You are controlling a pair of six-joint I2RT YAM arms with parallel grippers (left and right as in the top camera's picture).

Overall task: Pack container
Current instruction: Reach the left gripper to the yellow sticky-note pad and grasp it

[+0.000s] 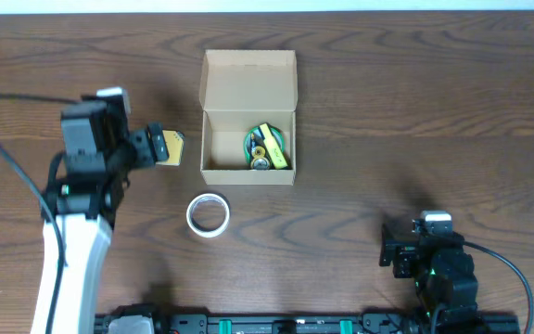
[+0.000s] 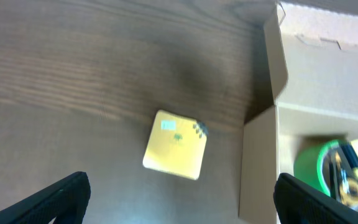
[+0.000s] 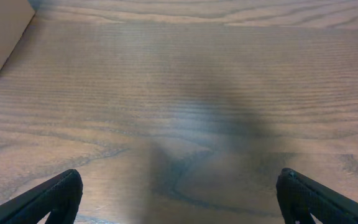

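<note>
The tan cardboard container (image 1: 213, 139) stands open at the table's middle back, lid flap folded away; it also shows in the left wrist view (image 2: 260, 162). Inside lie a green roll and a yellow item (image 1: 267, 147). A pale-yellow square pad (image 1: 170, 147) lies on the table just left of the box, and shows in the left wrist view (image 2: 174, 145). My left gripper (image 2: 179, 202) is open and empty, hovering above the pad. My right gripper (image 3: 179, 196) is open and empty over bare wood at the front right.
A white tape ring (image 1: 208, 215) lies in front of the box. A corner of the box (image 3: 2, 37) shows at the top left of the right wrist view. The wooden table's front edge runs along the arm bases.
</note>
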